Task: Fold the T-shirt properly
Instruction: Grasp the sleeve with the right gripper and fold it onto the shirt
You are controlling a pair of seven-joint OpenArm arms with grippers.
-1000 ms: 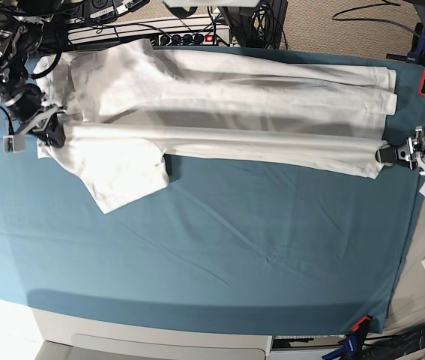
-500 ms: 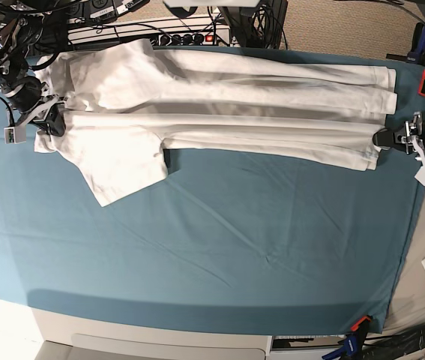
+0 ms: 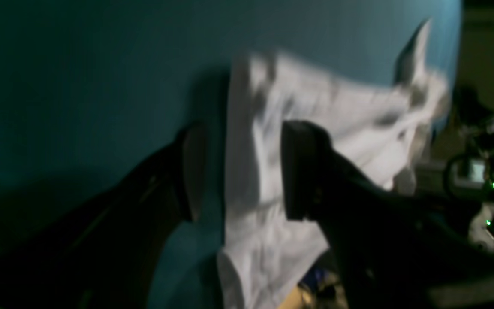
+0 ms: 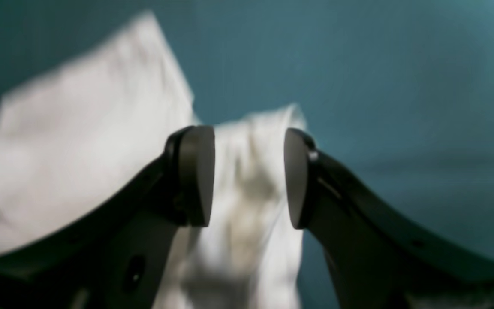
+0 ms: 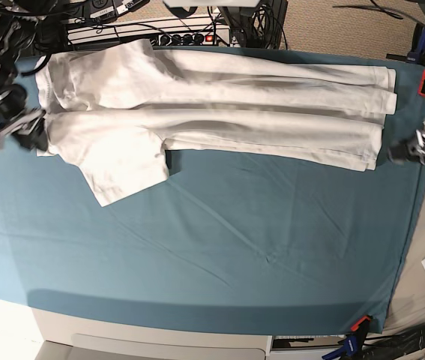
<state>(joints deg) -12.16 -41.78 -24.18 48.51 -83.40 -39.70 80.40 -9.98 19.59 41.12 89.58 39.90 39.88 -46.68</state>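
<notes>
I see the T-shirt [image 5: 219, 105] lying flat along the far side of the teal sheet [image 5: 219, 247], one sleeve pointing toward me. Right gripper [image 4: 249, 176] and left gripper [image 3: 238, 171] both released, jaws spread, cloth between but ungripped.

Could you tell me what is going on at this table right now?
A two-armed robot is folding a white T-shirt on a teal sheet. The shirt lies as a long band along the far side, one sleeve sticking out toward the near side. The left hand and right hand sit at its opposite ends, both open, holding nothing.
</notes>
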